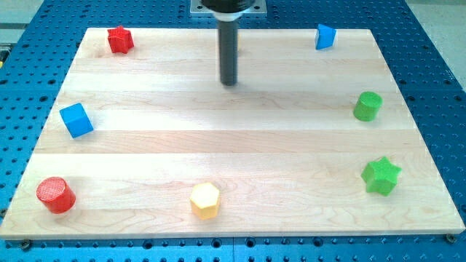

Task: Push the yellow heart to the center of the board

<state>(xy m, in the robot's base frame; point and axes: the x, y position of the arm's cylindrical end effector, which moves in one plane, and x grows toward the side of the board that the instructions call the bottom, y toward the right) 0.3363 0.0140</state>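
Note:
Only a sliver of the yellow heart shows in the camera view, at the rod's right side near the board's top edge. The other yellow block is a yellow hexagon [205, 200] near the view's bottom edge of the wooden board [233, 138], a little left of the middle. My tip [229, 82] stands in the upper middle of the board, far above the yellow hexagon and touching no block. The rod hangs straight down from the view's top and hides most of the yellow heart behind it.
A red star [120, 39] lies at the top left and a blue block [325, 36] at the top right. A green cylinder [368, 106] and a green star [381, 175] are at the right. A blue cube [76, 120] and a red cylinder [56, 194] are at the left.

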